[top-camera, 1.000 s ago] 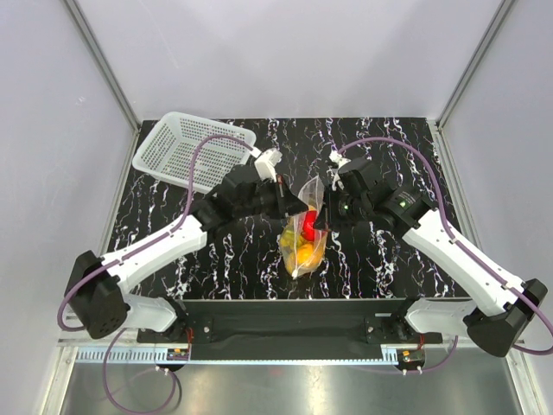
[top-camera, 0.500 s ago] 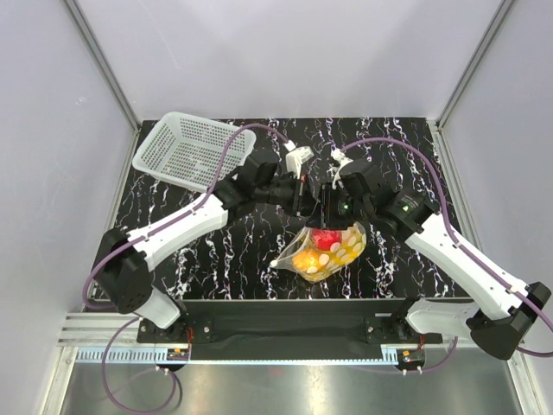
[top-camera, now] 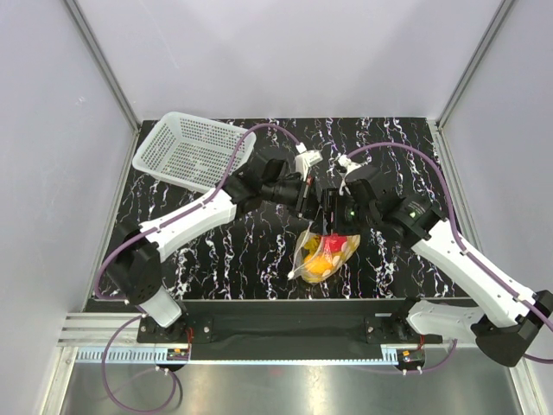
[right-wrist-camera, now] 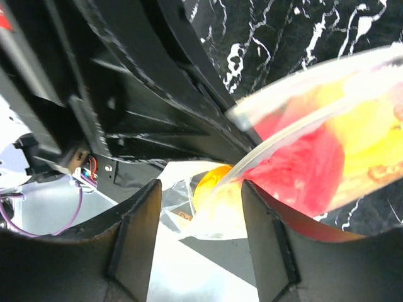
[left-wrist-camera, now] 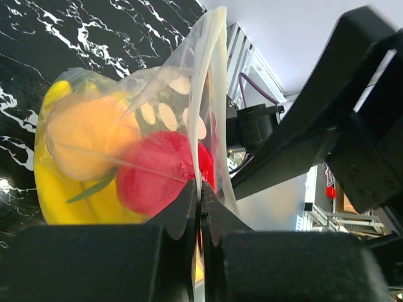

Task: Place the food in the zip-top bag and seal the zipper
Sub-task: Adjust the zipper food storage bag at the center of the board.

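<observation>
The clear zip-top bag (top-camera: 323, 252) hangs above the black marble table (top-camera: 225, 251), between the two arms. Inside it I see the food: a red fruit (left-wrist-camera: 157, 179), an orange fruit (left-wrist-camera: 85, 141) and yellow bananas (left-wrist-camera: 56, 195). My left gripper (left-wrist-camera: 201, 189) is shut on the zipper (left-wrist-camera: 211, 75), the pale strip along the bag's mouth edge, and carries the bag. My right gripper (right-wrist-camera: 200, 214) stands open right beside it. The zipper strip (right-wrist-camera: 296, 135) and the red fruit (right-wrist-camera: 302, 163) lie just beyond its spread fingers, which hold nothing.
A white perforated basket (top-camera: 194, 151) lies tilted at the table's back left corner. Both grippers, the left gripper (top-camera: 314, 210) and the right gripper (top-camera: 331, 221), crowd together above the table's middle. Grey walls stand close around the table.
My right gripper has opened and let go of the bag's edge. The bag, stretched wide between both grippers half a second ago, now hangs narrower from the left gripper.
</observation>
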`<action>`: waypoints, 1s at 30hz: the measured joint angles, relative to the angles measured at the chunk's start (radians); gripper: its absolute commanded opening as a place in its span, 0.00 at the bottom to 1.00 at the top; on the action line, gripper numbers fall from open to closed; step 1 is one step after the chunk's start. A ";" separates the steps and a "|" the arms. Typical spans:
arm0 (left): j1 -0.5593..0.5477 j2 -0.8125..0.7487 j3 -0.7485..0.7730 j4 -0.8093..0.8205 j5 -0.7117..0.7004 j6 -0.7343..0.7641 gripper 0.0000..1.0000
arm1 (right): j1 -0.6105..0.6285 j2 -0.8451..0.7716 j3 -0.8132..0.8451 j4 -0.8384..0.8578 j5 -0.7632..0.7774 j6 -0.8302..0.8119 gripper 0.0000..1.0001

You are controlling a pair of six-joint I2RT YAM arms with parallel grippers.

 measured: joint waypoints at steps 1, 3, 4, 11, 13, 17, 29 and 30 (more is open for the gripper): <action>0.002 0.000 0.002 0.000 -0.003 -0.002 0.07 | 0.000 0.004 0.004 -0.011 -0.001 0.002 0.63; 0.004 0.000 0.002 0.000 -0.016 -0.016 0.10 | 0.000 0.013 0.010 -0.026 -0.002 0.004 0.63; 0.005 0.000 0.001 0.000 -0.026 -0.028 0.11 | 0.000 0.015 0.010 -0.029 -0.002 0.007 0.64; 0.005 -0.029 -0.031 0.020 -0.130 -0.145 0.14 | 0.000 0.016 0.010 -0.033 -0.009 0.028 0.71; 0.000 -0.051 -0.044 0.021 -0.180 -0.173 0.14 | 0.000 0.018 0.011 -0.034 -0.008 0.032 0.71; -0.021 -0.111 -0.074 0.029 -0.280 -0.234 0.14 | 0.008 0.037 0.021 -0.040 0.006 0.036 0.71; -0.042 -0.138 -0.114 0.093 -0.367 -0.349 0.14 | 0.036 0.086 0.037 -0.076 0.126 0.039 0.43; -0.043 -0.138 -0.114 0.096 -0.368 -0.352 0.14 | 0.036 0.087 0.037 -0.079 0.132 0.040 0.42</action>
